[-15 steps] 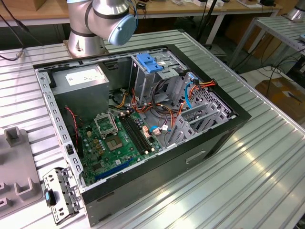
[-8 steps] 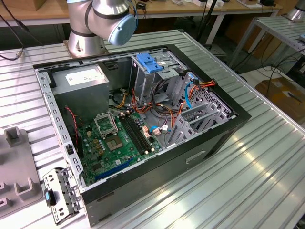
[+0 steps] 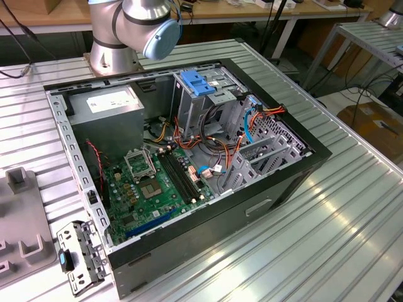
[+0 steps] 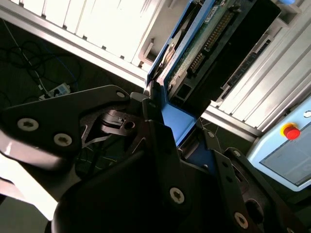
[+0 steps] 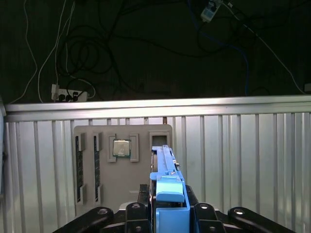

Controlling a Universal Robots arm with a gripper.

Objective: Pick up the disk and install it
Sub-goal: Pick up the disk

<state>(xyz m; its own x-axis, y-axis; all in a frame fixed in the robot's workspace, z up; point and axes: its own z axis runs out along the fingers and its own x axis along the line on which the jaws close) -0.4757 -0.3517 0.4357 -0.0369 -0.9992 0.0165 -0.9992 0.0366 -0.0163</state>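
Observation:
In both wrist views my gripper (image 5: pixel 167 216) (image 4: pixel 167 128) has the disk between its fingers. The first wrist view shows the disk (image 5: pixel 164 158) edge-on, its blue carrier (image 5: pixel 169 194) between the black fingers (image 5: pixel 138 211). It hangs above the slatted metal table, over a grey tray. The second wrist view shows the disk's green circuit-board face (image 4: pixel 209 39) with its connector row and the blue carrier (image 4: pixel 177 119) running into the jaws. In the exterior view the open computer case (image 3: pixel 189 157) lies on the table, with a blue bracket (image 3: pixel 198 82) on top of its grey drive bay.
The arm's base (image 3: pixel 116 38) stands behind the case. A grey tray (image 5: pixel 121 170) holds a processor chip (image 5: pixel 121 148) and memory sticks (image 5: pixel 78 167). That tray (image 3: pixel 22 233) sits at the exterior view's left. Cables lie on the dark floor (image 5: pixel 97 53) beyond the table edge.

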